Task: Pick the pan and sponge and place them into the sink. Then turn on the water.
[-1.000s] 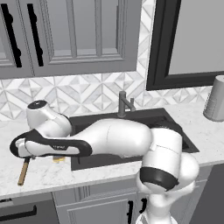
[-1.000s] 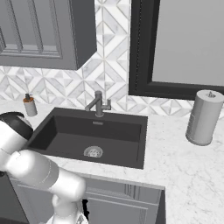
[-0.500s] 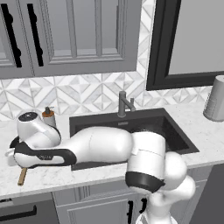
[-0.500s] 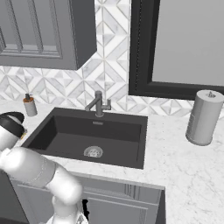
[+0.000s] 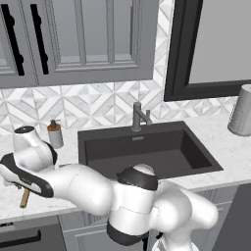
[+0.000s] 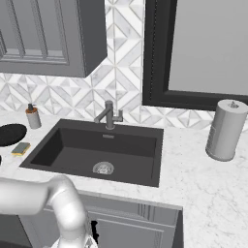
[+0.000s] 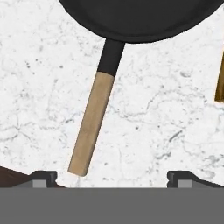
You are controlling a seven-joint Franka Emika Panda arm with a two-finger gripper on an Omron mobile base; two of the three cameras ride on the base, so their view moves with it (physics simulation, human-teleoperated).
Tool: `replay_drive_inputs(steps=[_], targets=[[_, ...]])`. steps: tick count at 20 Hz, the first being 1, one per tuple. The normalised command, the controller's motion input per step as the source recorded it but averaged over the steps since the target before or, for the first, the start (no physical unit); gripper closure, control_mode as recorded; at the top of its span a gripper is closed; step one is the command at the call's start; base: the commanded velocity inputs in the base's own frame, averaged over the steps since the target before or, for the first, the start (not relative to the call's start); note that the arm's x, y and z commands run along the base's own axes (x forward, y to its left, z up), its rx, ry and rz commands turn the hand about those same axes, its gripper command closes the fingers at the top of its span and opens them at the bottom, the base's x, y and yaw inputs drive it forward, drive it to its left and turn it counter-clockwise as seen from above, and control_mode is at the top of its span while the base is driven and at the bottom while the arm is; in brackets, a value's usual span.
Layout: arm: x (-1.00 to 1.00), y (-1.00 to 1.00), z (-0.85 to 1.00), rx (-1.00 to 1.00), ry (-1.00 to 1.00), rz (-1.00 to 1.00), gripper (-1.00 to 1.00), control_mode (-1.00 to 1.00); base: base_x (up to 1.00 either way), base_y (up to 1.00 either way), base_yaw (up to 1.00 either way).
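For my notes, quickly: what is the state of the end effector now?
End effector: open, holding nothing, above the pan handle.

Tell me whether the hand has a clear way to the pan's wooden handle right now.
Probably yes: the hand is open above the pan, its wooden handle lying bare on the marble counter with nothing covering it.
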Motion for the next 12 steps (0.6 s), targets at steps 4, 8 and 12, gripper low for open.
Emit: replay_drive_inputs(steps=[4,8,12], targets=[[0.09,0.00,-0.37,0.00,0.02,0.00,-1.00,-1.00,0.00,0.00,0.00],[0.00,0.22,-0.38,0.00,0.00,0.03,-1.00,-1.00,0.00,0.00,0.00],[0.00,0.30,-0.35,0.00,0.00,0.05,-1.00,-1.00,0.00,0.00,0.00]])
